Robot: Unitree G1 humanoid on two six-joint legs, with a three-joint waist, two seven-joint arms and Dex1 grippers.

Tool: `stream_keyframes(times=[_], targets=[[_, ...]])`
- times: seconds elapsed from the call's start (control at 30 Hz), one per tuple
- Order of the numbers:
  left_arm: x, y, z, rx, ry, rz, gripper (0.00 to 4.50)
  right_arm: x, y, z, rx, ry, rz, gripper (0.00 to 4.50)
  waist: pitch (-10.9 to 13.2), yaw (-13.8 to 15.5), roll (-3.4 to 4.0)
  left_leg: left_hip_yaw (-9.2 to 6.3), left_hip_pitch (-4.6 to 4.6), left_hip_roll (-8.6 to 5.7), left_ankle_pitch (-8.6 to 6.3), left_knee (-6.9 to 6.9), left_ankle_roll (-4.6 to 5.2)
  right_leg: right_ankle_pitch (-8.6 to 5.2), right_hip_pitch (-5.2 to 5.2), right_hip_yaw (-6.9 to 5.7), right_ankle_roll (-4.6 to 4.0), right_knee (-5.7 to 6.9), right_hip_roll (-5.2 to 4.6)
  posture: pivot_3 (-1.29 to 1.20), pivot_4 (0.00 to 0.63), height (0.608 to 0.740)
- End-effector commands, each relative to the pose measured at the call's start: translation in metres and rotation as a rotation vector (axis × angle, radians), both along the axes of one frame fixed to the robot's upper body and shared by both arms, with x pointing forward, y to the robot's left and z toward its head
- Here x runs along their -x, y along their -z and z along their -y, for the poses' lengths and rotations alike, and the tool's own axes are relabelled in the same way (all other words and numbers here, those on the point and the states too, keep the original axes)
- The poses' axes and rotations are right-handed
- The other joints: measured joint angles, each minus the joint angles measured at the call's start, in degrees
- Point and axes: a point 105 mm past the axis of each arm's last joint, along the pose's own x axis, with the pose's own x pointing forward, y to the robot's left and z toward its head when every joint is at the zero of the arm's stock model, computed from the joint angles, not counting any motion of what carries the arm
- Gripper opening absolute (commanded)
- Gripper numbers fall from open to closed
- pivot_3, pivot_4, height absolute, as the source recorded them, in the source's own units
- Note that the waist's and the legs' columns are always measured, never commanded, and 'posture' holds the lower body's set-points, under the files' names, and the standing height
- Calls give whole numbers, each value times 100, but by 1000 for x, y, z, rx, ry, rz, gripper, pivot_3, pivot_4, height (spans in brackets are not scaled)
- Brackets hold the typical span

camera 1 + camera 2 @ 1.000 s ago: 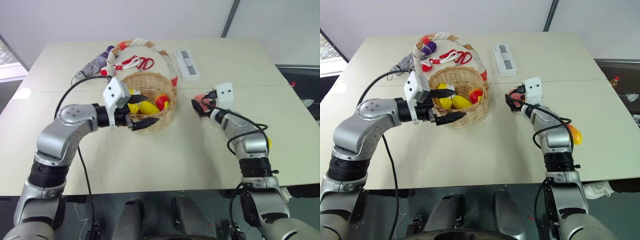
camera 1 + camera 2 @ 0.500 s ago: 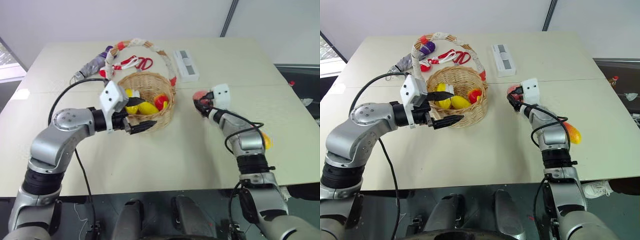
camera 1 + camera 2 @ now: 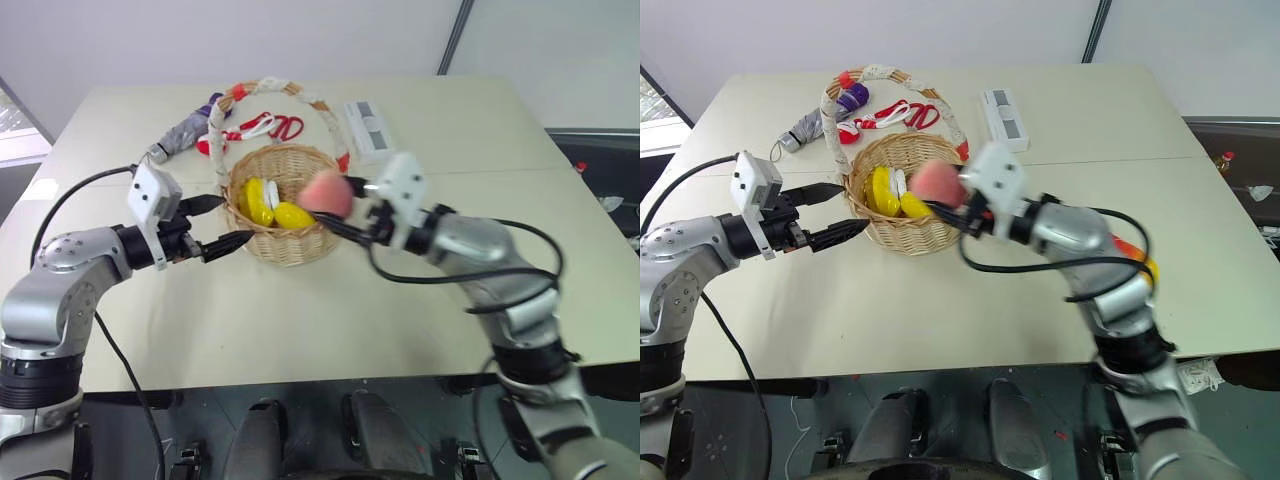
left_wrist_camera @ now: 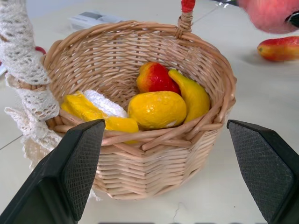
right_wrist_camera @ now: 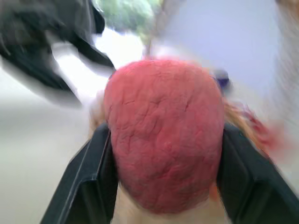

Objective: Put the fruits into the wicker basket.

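No brand, label or writing readable on anything here

My right gripper (image 3: 335, 205) is clamped on the peach (image 3: 326, 191), one black finger on each flank, jaws about half closed around it. I hold the peach in the air over the near-right rim of the basket (image 3: 285, 243), not touching the wicker. The peach is round, no long axis to note

My left gripper (image 3: 222, 224) has its jaws spread wide and holds nothing; it sits just beside the basket's left wall, fingers pointing level at it

Basket stands upright on the table (image 3: 330, 310), handle arching across it. Inside: lemon (image 4: 157, 109) in the middle, banana (image 4: 192, 96) lying curved along the wall, red-yellow fruit (image 4: 156, 78) behind the lemon, touching both. A yellow and white piece (image 4: 96, 106) lies against the handle side; I cannot tell what it is

Mango (image 4: 280, 48) lies on the table well apart from the basket, long axis flat along the tabletop

Scissors (image 3: 270, 126), umbrella (image 3: 185, 133) and a white box (image 3: 366, 117) lie beyond the basket
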Motion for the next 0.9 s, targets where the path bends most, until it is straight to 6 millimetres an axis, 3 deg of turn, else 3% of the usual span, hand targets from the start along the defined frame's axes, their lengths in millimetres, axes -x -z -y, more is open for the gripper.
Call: stream_keyframes(times=[0.03, 0.1, 0.27, 0.43, 0.57, 0.67, 0.73, 0.83, 0.9], targets=[[8, -13, 9, 17, 29, 63, 4500, -25, 2, -13, 0, 121, -31, 2334, -1, 21, -1, 0, -6, -2, 1, -1, -2, 0, -6, 0, 0, 0, -2, 0, 150, 740], [9, -12, 13, 26, 30, 64, 4500, -31, 4, -18, -9, 133, -50, 2334, -3, 55, -5, 0, -14, -12, 2, -2, -4, 1, -11, -1, 0, -2, -14, 0, 150, 740], [13, -12, 24, 52, 44, 67, 4500, -40, 4, -18, -41, 174, -55, 4459, -3, 42, -5, 4, -55, -24, 3, 1, -6, 3, -53, 1, 3, 1, -29, 0, 150, 740], [16, -11, 32, 69, 67, 58, 4500, -16, -22, -7, -88, 89, 78, 4459, -3, 6, -4, -1, -88, -14, 10, 5, -18, 4, -90, -2, 2, 12, -19, 0, 150, 740], [27, -6, 63, 50, 202, 41, 4500, 21, -9, 45, 54, 14, 97, 4459, -3, 103, -5, -2, -91, -21, 9, 4, -16, 4, -80, -11, 2, 4, -19, 0, 150, 740], [38, -1, 99, 35, 338, 42, 4500, 24, 23, 109, 278, 167, 3, 4459, -3, 224, -6, -2, -96, -33, 5, 10, -10, 5, -67, -13, 5, -15, -27, 0, 150, 740], [41, 1, 116, 36, 397, 47, 4500, 22, 36, 142, 355, 283, -53, 4459, -3, 181, -6, 4, -96, -34, 5, 16, -9, 9, -60, -10, 12, -26, -27, 0, 150, 740], [50, 5, 148, 35, 519, 51, 4500, 17, 64, 206, 529, 530, -143, 4459, -6, 144, -4, 14, -86, -34, 6, 21, -8, 10, -58, -4, 14, -19, -6, 0, 150, 740], [52, 9, 157, 27, 551, 52, 4500, 16, 74, 231, 571, 632, -180, 4459, -6, 106, -1, 19, -76, -30, 6, 19, -8, 9, -56, 1, 13, -15, 5, 0, 150, 740]])
